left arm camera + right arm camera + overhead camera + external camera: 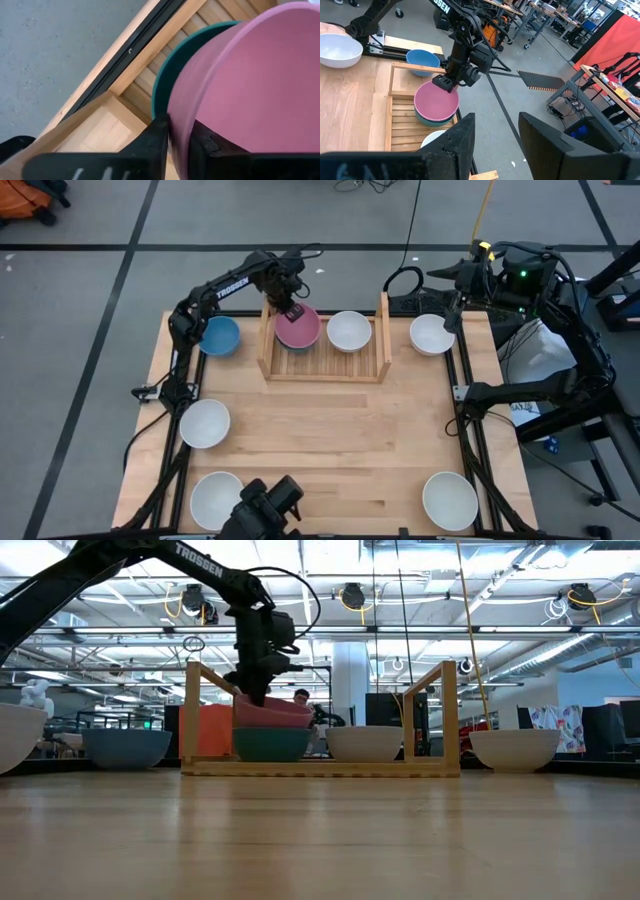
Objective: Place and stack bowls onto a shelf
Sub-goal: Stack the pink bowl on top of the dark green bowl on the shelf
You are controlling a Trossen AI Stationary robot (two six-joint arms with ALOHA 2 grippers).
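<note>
Left claw point(176, 142) astride pink bowl point(250, 85) rim.

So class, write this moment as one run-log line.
left gripper: fingers astride pink bowl rim | pink bowl: on teal bowl, in shelf | right gripper: open, waiting off the table

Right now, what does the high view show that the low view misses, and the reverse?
High only: two white bowls near the table's front edge, e.g., and the right claw parked off the table's far right corner. Low only: a person behind. Both: the teal bowl under the pink bowl, and the left claw on the pink bowl's rim in the shelf.
</note>
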